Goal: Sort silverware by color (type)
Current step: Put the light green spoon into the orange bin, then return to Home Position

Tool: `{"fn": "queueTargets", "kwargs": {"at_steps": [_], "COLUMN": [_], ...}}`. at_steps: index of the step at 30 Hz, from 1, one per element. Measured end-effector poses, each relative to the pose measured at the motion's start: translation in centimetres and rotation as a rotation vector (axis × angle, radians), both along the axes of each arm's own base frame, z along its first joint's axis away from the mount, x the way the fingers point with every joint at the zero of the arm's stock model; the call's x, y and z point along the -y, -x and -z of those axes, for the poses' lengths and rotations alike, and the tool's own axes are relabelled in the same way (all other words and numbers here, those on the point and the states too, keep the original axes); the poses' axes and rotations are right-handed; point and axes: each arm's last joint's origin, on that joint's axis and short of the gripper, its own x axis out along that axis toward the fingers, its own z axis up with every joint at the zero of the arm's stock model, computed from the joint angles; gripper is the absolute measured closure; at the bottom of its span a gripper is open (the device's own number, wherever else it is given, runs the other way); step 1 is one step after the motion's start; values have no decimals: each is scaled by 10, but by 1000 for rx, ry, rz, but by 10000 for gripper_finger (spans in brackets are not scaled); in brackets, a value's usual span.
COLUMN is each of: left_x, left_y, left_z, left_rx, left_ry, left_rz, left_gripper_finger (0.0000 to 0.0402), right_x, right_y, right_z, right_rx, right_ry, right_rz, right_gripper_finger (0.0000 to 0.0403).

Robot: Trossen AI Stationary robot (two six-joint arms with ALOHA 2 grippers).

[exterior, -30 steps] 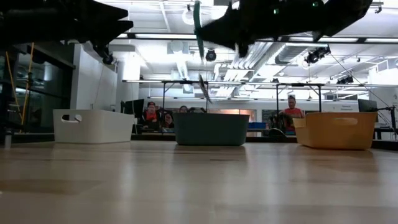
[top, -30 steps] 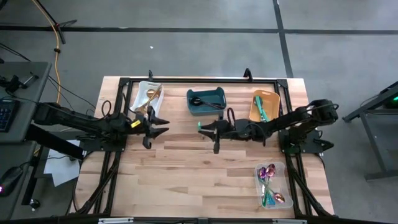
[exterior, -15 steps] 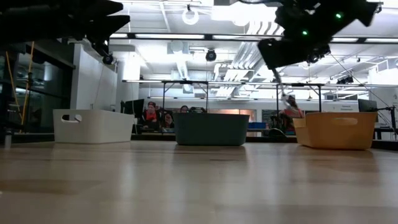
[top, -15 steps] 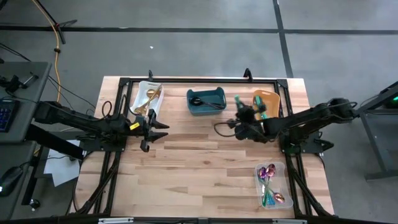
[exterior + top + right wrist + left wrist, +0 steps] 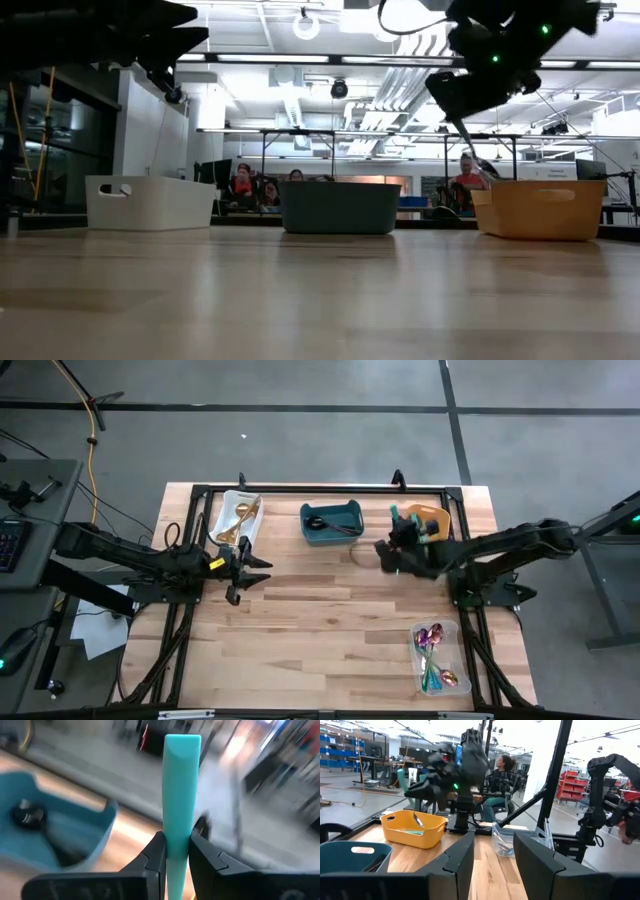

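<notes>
Currently the right gripper [image 5: 398,544] is clamped on a teal-handled utensil [image 5: 181,785] — positioned right of centre in the overhead frame, at the left edge of the orange bin [image 5: 437,520]. Left gripper [image 5: 258,567] hangs left of centre, below the white bin [image 5: 225,508] — fingers parted, holding nothing.

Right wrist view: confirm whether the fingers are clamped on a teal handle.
Yes, both dark fingers press against the teal handle standing upright between them.
</notes>
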Motion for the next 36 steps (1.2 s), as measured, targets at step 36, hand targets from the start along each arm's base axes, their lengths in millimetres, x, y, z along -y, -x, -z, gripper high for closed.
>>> {"fn": "queueTargets", "kwargs": {"at_steps": [36], "left_x": [0], "left_y": [0], "left_z": [1], "left_rx": [-11], "left_ry": [-3], "left_rz": [0], "left_gripper_finger": [273], "right_x": [117], "right_y": [73], "right_z": [10], "right_rx": [-178], "right_ry": [-907], "right_rz": [161], "right_gripper_finger": [292]}}
